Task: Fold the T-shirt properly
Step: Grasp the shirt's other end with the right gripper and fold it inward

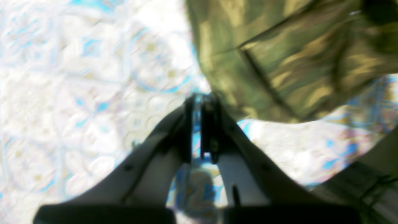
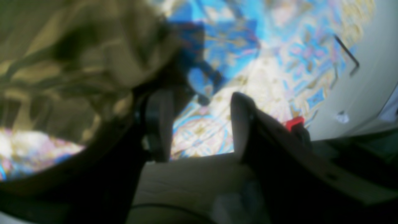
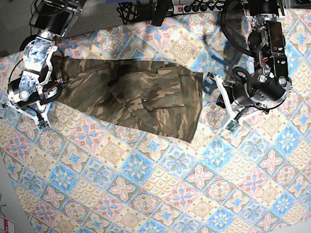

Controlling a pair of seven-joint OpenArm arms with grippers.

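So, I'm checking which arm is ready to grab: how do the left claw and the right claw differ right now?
The left claw is shut, fingers pressed together; the right claw stands open, tablecloth showing through its gap. The left claw sits just off the T-shirt's edge, while the right claw has cloth bunched beside one finger. Shared: neither plainly grips the T-shirt, and both are over the tablecloth.
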